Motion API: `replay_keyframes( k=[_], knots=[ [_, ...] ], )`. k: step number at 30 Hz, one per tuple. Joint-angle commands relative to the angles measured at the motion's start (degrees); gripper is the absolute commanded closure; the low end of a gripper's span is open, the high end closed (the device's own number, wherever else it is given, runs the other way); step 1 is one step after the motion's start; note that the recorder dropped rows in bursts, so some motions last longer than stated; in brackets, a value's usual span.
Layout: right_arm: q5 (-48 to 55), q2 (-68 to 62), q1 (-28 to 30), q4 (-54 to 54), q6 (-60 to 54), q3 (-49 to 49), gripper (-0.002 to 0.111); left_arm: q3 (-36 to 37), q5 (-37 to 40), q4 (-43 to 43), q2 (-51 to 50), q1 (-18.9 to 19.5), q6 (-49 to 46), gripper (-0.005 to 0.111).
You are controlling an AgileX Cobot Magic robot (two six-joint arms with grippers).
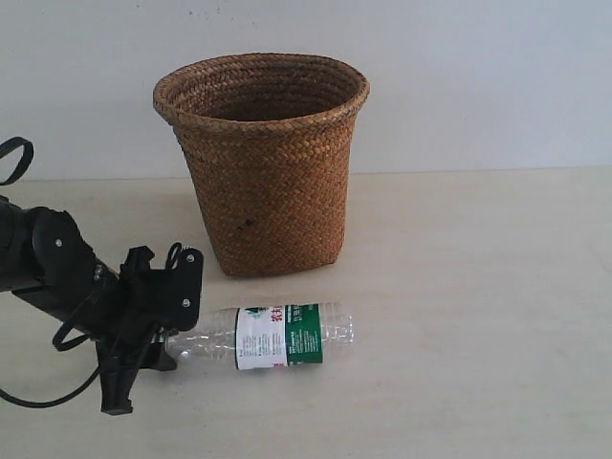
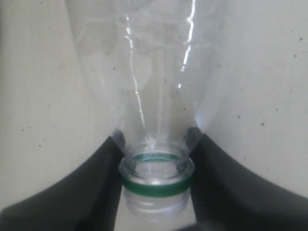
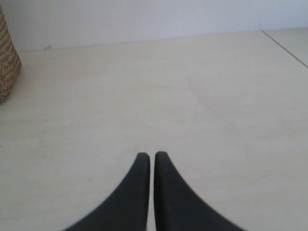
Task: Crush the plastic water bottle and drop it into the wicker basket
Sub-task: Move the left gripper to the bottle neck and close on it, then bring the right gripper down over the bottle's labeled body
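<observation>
Plastic water bottle (image 1: 277, 337) lies lower centre, looks uncrushed, below wicker basket (image 1: 268, 191); left gripper (image 2: 155, 159) clamped on neck; right gripper (image 3: 152, 159) closed, empty. Crush, drop pending.

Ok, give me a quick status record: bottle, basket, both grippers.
bottle: clear plastic water bottle with green-and-white label, lying on its side on the pale table, not visibly crushed
basket: tall brown woven wicker basket, upright behind the bottle, not touching it
left gripper: shut on the bottle's neck
right gripper: shut, holding nothing, over bare table
</observation>
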State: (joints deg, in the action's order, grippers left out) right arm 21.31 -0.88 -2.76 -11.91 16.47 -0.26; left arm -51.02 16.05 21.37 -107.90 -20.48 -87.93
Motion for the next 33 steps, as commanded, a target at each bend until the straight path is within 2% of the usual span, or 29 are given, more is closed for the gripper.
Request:
replay_keyframes(
  k=[1, 11, 13, 17, 21, 25, 28, 30, 33],
  knots=[
    [-0.28, 0.2, 0.42, -0.36, -0.14, 0.26, 0.108, 0.34, 1.97, 0.32, 1.75, -0.23, -0.2, 0.103],
    [-0.67, 0.2, 0.42, -0.99, -0.83, 0.26, 0.108, 0.44, 6.49, 0.74, 2.2, -0.23, 0.03, 0.103],
    [-3.95, 0.2, 0.42, -3.61, -2.27, 0.26, 0.108, 0.44, 6.64, 0.74, 2.2, -0.23, 0.03, 0.103],
    [-11.14, 0.2, 0.3, 9.01, 5.22, 0.26, 0.108, 0.44, 6.49, 0.74, 2.2, -0.23, 0.03, 0.103],
    [-23.5, 0.2, 0.3, 18.74, 13.92, 0.26, 0.108, 0.44, 6.65, 1.76, 2.2, -0.23, 0.03, 0.103],
    [-31.16, 0.2, 0.3, 23.53, 17.49, 0.22, 0.108, 0.44, 6.78, 2.23, 2.2, -0.23, 0.03, 0.103],
    [-35.54, 0.2, 0.3, 26.66, 24.87, 0.22, 0.108, 0.44, 7.6, 2.23, 2.2, -0.23, 0.03, 0.103],
    [-40.76, 0.2, 0.18, 22.06, 28.64, -0.67, 0.108, 0.44, 7.35, 2.23, 2.2, -0.23, 0.03, 0.103],
    [-41.48, 0.1, -1.07, 4.27, 38.16, -5.66, 0.108, 0.44, 7.35, 2.23, 2.2, -0.23, 0.03, 0.103]
  ],
)
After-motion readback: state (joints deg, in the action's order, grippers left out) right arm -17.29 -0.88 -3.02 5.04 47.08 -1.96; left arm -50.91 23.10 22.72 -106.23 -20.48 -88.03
